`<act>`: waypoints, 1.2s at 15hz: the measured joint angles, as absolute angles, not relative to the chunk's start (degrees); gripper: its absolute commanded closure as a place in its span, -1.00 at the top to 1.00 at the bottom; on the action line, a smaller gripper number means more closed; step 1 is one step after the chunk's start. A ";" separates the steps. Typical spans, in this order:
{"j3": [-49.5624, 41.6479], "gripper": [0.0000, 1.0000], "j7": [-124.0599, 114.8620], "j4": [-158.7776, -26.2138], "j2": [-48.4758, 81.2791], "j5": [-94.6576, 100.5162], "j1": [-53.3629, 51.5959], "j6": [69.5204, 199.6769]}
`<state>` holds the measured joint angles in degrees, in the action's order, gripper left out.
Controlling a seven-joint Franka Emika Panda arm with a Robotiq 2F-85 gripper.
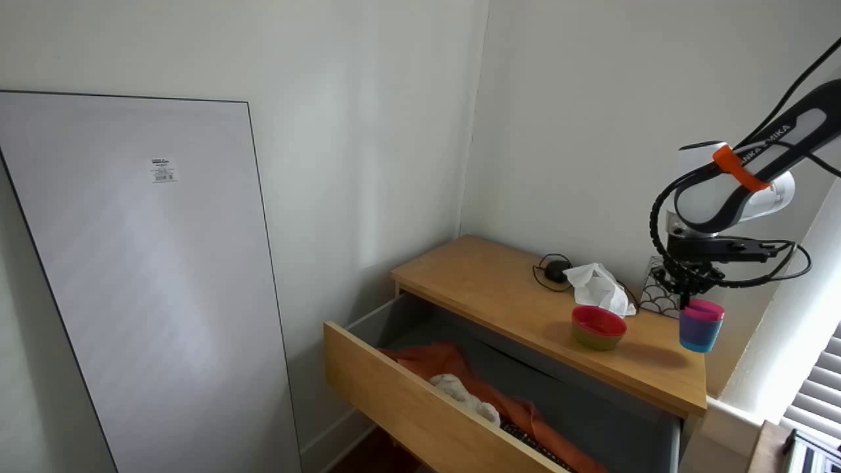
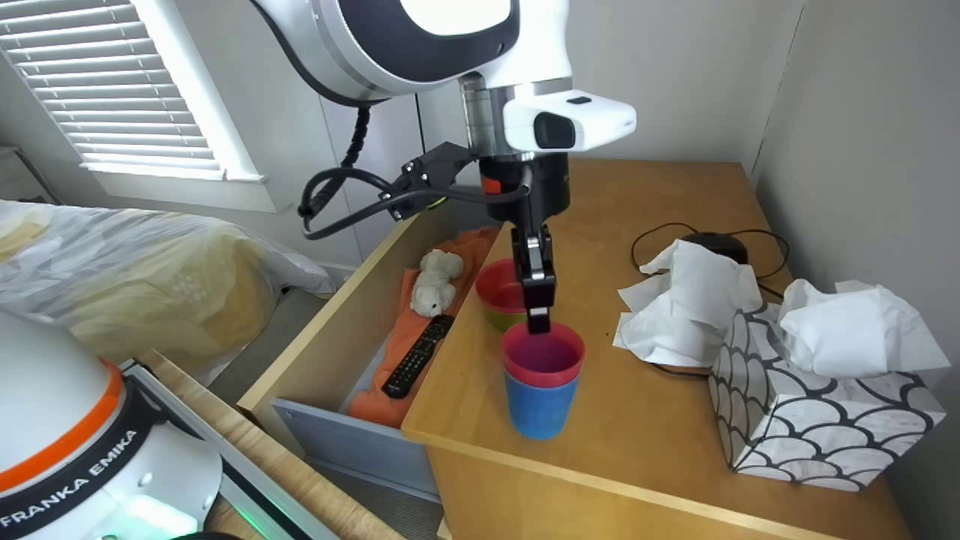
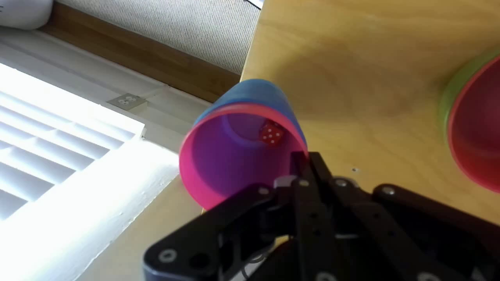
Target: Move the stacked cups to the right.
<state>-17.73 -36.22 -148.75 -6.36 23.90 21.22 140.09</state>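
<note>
The arm slopes down to a vertical wrist, and the end effector points straight down, clamped on the rim of the stacked cups. They hang mouth up above one end of the table; a soft shadow lies on the wood apart from them. The cups are smooth, round and tapered, a pink one nested in a blue one; a red die with white dots shows at the bottom in the wrist view. A round bowl, red inside and green below, stands near them on fine-grained wood. Towards the wall are a crumpled white tissue and a box patterned with dark scallops. The table's front edge runs near the bowl, with an open drawer jutting out beneath it. In an exterior view wood spreads between bowl and tissue; in both exterior views it runs past the bowl towards the opposite end.
</note>
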 measured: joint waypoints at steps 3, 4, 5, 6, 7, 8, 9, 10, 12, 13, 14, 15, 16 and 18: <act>-17.95 -0.98 -39.63 -149.09 -6.48 25.11 23.17 142.17; -17.95 -0.98 -41.28 -149.10 -6.38 26.06 23.62 142.92; -17.95 -0.98 -42.82 -149.11 -6.25 26.93 23.91 143.65; -17.95 -0.98 -44.30 -149.11 -6.09 27.79 24.05 144.33; -17.95 -0.98 -45.73 -149.11 -5.87 28.53 24.09 145.00; -17.95 -0.98 -46.93 -149.11 -5.62 29.05 24.09 145.54; -17.94 -0.98 -47.97 -149.10 -5.36 29.48 24.09 146.08; -17.94 -0.98 -48.75 -149.11 -5.03 29.65 24.09 146.58; -17.94 -0.98 -49.70 -149.10 -4.22 29.67 24.07 147.32; -17.94 -0.98 -50.01 -149.10 -3.76 29.67 24.03 147.59; -17.94 -0.98 -50.30 -149.10 -3.30 29.67 23.97 147.92; -17.94 -0.98 -50.49 -149.10 -2.85 29.66 23.91 148.30; -17.94 -0.98 -50.54 -149.10 -2.42 29.47 23.87 148.90; -17.96 -0.98 -50.75 -149.10 -1.62 29.39 23.87 150.16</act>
